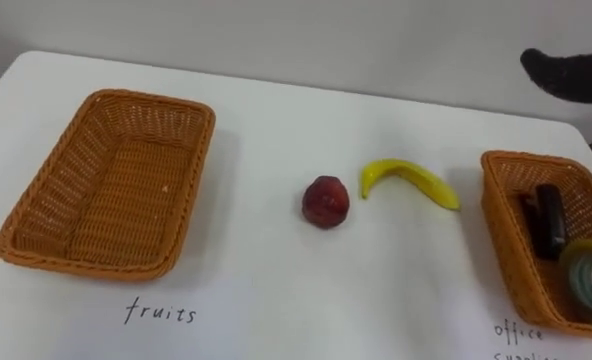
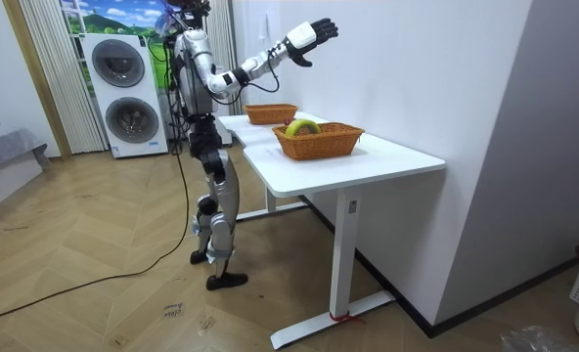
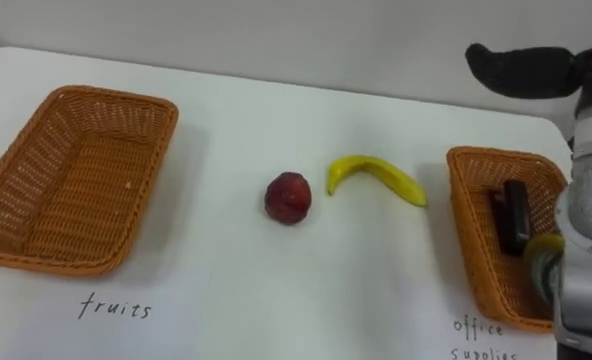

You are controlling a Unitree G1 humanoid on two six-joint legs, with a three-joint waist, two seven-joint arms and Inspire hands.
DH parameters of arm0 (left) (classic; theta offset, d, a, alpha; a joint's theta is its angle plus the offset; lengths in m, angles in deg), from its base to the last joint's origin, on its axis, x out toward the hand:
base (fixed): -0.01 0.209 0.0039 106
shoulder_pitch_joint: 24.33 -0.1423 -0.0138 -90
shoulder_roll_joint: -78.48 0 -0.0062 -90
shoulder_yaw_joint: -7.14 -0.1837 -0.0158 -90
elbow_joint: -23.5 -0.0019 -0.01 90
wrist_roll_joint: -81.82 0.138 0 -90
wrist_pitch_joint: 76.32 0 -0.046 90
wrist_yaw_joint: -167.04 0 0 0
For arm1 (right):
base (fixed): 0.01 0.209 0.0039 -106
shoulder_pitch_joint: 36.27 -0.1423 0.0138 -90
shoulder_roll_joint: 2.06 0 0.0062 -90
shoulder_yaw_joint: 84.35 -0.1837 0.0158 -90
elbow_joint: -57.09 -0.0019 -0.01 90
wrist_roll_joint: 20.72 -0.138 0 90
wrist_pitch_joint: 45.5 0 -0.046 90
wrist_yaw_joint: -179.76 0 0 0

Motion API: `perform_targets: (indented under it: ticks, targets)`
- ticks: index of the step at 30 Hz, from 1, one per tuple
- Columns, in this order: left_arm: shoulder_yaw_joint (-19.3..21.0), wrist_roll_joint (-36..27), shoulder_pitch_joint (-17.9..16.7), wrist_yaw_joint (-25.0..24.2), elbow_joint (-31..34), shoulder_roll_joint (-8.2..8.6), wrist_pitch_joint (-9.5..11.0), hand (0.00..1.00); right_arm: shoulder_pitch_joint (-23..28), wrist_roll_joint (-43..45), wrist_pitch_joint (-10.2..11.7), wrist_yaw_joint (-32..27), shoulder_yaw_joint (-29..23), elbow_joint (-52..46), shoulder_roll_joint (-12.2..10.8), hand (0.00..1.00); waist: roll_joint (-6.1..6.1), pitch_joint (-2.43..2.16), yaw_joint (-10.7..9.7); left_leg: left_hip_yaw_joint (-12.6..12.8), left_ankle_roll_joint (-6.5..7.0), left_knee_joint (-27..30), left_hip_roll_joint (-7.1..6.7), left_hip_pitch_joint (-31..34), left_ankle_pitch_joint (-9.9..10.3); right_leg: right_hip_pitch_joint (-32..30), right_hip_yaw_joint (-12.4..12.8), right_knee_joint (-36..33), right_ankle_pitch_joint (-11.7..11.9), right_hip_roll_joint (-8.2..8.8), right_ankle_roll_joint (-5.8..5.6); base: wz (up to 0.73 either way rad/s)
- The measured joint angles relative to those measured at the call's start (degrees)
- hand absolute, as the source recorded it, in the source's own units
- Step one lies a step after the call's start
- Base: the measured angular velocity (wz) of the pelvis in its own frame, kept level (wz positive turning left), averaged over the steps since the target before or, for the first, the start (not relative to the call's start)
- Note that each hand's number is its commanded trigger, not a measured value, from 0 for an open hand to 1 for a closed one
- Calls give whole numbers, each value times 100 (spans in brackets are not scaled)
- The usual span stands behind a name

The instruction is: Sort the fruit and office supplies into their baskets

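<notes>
Your right hand (image 2: 310, 39) hangs spread and empty, high off to the fruits basket's (image 1: 106, 190) right, while the red fruit (image 1: 326, 201) and banana (image 1: 408, 182) lie on the table (image 1: 276, 290) right of that basket, both likely light, the banana probably soft, so grip gently across its middle.

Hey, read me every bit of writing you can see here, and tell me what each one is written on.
"fruits": handwritten on a white sheet of paper on the table, in front of the empty left wicker basket.
"office supplies": handwritten on a white sheet of paper in front of the right wicker basket; the second word is cut by the picture's lower edge.
Any print on the washing machines in the room view: too small to read.
</notes>
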State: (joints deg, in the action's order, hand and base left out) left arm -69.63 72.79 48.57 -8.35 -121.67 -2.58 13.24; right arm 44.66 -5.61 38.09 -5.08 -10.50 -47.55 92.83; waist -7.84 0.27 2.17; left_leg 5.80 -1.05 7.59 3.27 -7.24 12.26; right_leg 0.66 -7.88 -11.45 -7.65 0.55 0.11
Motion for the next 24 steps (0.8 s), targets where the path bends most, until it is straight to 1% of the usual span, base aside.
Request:
perform_targets:
  ticks: [2, 6, 7, 8, 10, 12, 13, 14, 15, 16, 18, 19, 21, 23, 24]
  targets:
    - [1, 0, -5, -28, -19, -10, -4, 0, -78, 261, -80, 147, 195, -1, 2, 0, 2, 1, 124, -13, 0, 3, -1, -4, 0, 12, -9, 6, -5, 0, -1, 4]
    - [1, -4, -3, -21, -40, -19, -7, 0, -185, 400, -132, 443, 440, 0, 7, 0, -10, -9, 186, -45, 0, 0, -2, -3, 0, 45, -19, 50, -4, -8, 0, 3]
    - [7, 1, -3, -25, -35, -27, -15, 0, -189, 399, -144, 557, 488, 0, 8, 0, -18, -15, 260, -46, 0, -2, -1, -3, 0, 46, -17, 53, -4, -11, 1, 0]
    - [5, 1, -4, -36, -34, -46, -34, 0, -195, 399, -196, 666, 567, 11, 20, 0, -33, -24, 284, -51, -1, -1, 0, -2, 0, 48, -20, 53, -4, -11, 1, 0]
    - [5, 3, -4, -60, -36, -79, -48, 0, -195, 346, -231, 872, 640, 73, 33, 0, -56, -33, 299, -98, 0, 2, -1, 3, 0, 52, -43, 54, -4, -6, 1, 6]
    - [4, 7, -4, -80, -45, -117, -49, 0, -195, 337, -239, 1026, 683, 160, 35, 0, -78, -27, 323, -128, 0, 6, -6, 26, -1, 46, -72, 61, -4, 2, 1, 8]
    - [5, 8, -25, -83, -47, -148, -50, 0, -218, 358, -239, 1097, 769, 254, 48, 0, -97, -28, 391, -120, 0, 11, -5, 43, -1, 38, -77, 69, -4, 3, 1, 0]
    - [4, 10, -28, -81, -48, -162, -56, 0, -222, 367, -240, 1131, 829, 308, 82, 0, -107, -22, 410, -119, 0, 14, -4, 46, -1, 37, -78, 70, -3, 3, 1, 0]
    - [0, 6, -28, -77, -33, -175, -73, 0, -222, 391, -241, 1214, 932, 431, 171, 0, -121, -6, 445, -126, 0, 17, -4, 61, -1, 36, -86, 77, -3, 4, 1, 3]
    - [-1, -32, -40, -54, 7, -177, -87, 0, -224, 447, -252, 1272, 1069, 571, 250, 0, -138, -5, 472, -134, 0, 18, -3, 63, 0, 39, -106, 78, -3, 6, 1, 5]
    - [-22, -34, -29, -11, 41, -177, -97, 0, -225, 574, -282, 1419, 1226, 761, 295, 0, -162, -1, 474, -151, 0, 18, -3, 65, 0, 40, -122, 77, -3, 10, 1, 6]
    - [-54, -34, -23, 6, 61, -180, -101, 0, -225, 586, -330, 1518, 1320, 845, 297, 0, -162, 2, 490, -175, 0, 18, -5, 72, 0, 41, -154, 77, -3, 16, 1, 7]
    - [-130, -33, -18, 26, 84, -194, -101, 0, -225, 595, -361, 1677, 1428, 999, 298, 0, -162, 3, 517, -195, 0, 18, -5, 73, -1, 44, -169, 75, -3, 18, 1, 3]
    - [-173, -33, -5, 26, 104, -195, -101, 0, -225, 654, -373, 1888, 1515, 1130, 298, 0, -154, 22, 551, -201, 0, 17, -4, 82, -1, 39, -172, 77, -3, 18, 1, 0]
    - [-174, -33, 3, 23, 104, -195, -102, 0, -225, 693, -373, 1932, 1517, 1155, 298, 0, -156, 24, 560, -213, 0, 17, -4, 90, 0, 37, -178, 78, -3, 19, 1, 4]
